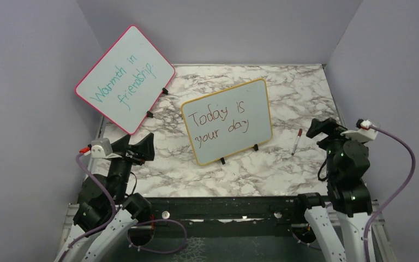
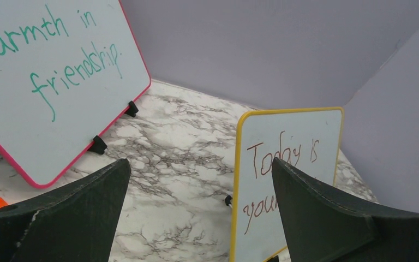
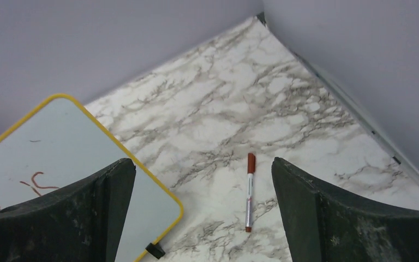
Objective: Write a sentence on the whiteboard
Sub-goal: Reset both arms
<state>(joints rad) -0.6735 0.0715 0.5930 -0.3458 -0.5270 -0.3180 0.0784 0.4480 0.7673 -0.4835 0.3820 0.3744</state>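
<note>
The yellow-framed whiteboard (image 1: 227,121) stands on its black feet at the table's middle. It bears the red-brown sentence (image 1: 218,124) "Today is your day" on two lines. It also shows in the left wrist view (image 2: 289,180) and the right wrist view (image 3: 60,158). A capped red-brown marker (image 1: 296,142) lies on the table to the board's right, seen between my right fingers (image 3: 249,191). My left gripper (image 1: 146,146) is open and empty, left of the board. My right gripper (image 1: 319,129) is open and empty, just right of the marker.
A pink-framed board (image 1: 124,78) with teal "Warmth in friendship" leans at the back left, also in the left wrist view (image 2: 60,82). Grey walls close in the left, back and right. The marble table (image 1: 283,169) ends at a black rail near the arm bases.
</note>
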